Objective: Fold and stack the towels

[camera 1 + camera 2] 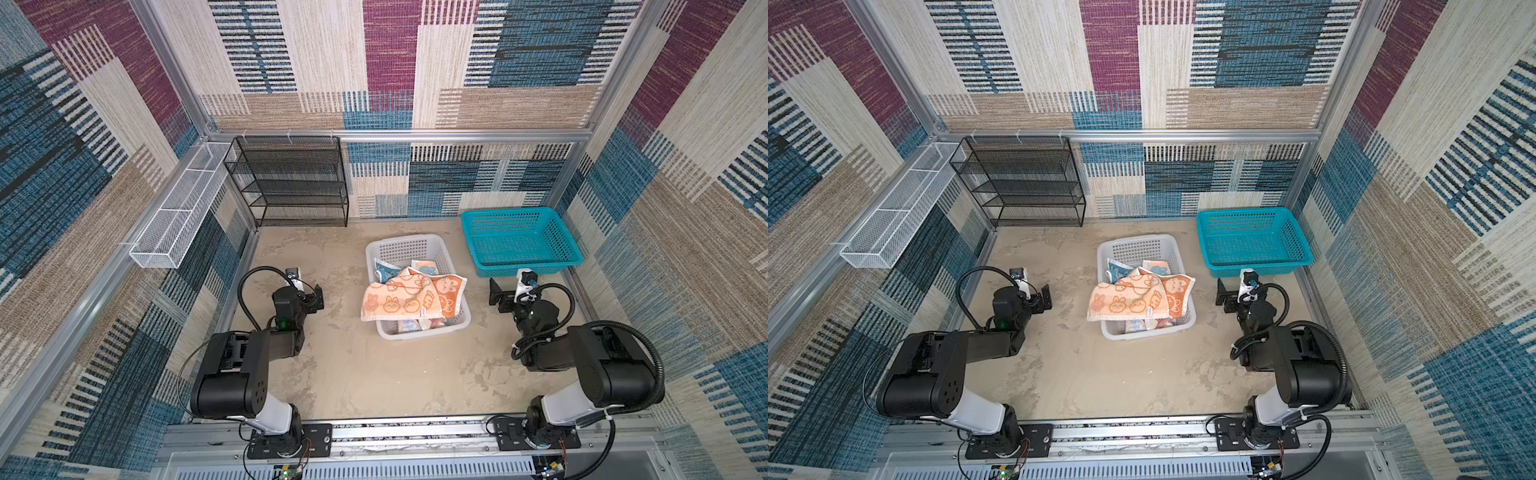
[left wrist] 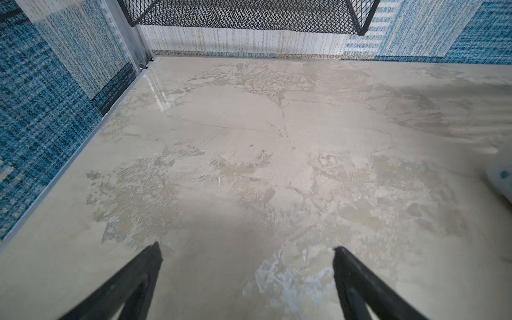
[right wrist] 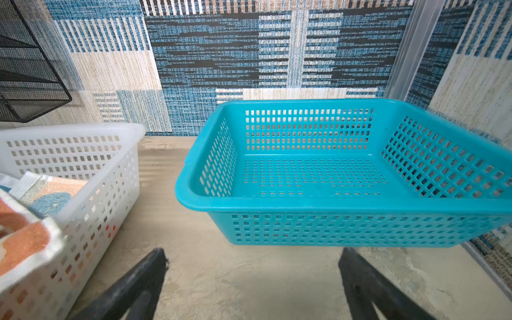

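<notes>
Our left hand (image 1: 318, 296) and right hand (image 1: 496, 296) are hovering low over the bench (image 1: 353, 374), both spread wide and holding nothing, flanking the white basket (image 1: 415, 246) where the towels (image 1: 424, 267) are lying heaped. We are seeing the orange-and-cream rabbit towel (image 1: 392, 303) draping on top, its long axis running from one hand toward the other, its loose edge spilling over the rim on the left hand's side. We are judging that hand better placed to pinch the overhang first.
</notes>
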